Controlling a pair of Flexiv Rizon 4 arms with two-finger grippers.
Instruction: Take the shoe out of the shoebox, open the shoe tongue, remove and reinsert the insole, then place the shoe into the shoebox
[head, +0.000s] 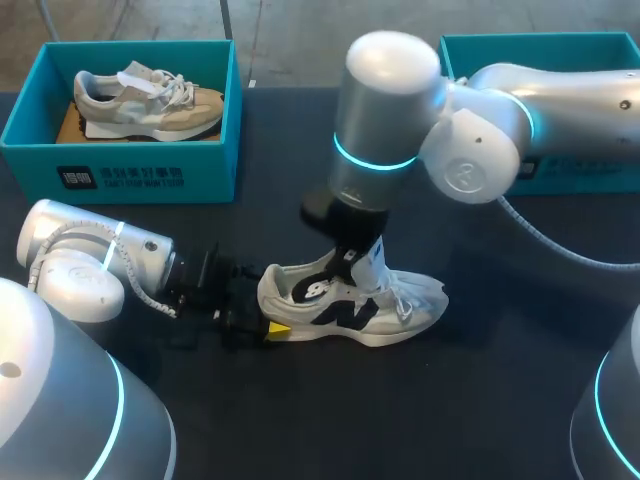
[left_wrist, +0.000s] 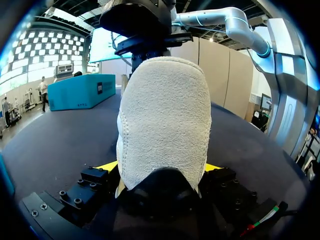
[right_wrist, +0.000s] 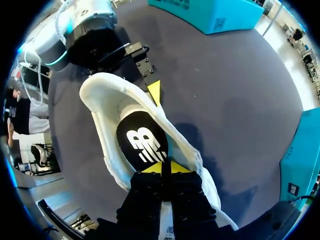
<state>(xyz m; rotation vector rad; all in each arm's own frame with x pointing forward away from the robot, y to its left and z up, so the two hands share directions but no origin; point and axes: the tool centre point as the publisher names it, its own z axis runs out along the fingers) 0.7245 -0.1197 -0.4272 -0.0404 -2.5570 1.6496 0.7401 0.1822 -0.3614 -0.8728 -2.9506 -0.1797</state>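
Note:
A white shoe (head: 350, 305) with a dark logo lies on its sole on the dark table, toe to the right. My left gripper (head: 262, 312) holds its heel (left_wrist: 165, 120) from both sides, the yellow fingertips (left_wrist: 107, 166) pressed against it, jaws wide. My right gripper (head: 345, 275) comes down from above into the shoe's opening. Its yellow tips (right_wrist: 162, 167) are shut together on the front part of the black insole (right_wrist: 142, 140), which lies inside the shoe (right_wrist: 107, 125). Whether the insole is pinched I cannot tell. The white tongue stands up beside the right fingers.
A teal shoebox (head: 120, 170) at the back left holds a beige shoe (head: 150, 100). A second teal box (head: 560, 42) stands at the back right, partly behind my right arm. Bare dark table lies in front of the white shoe.

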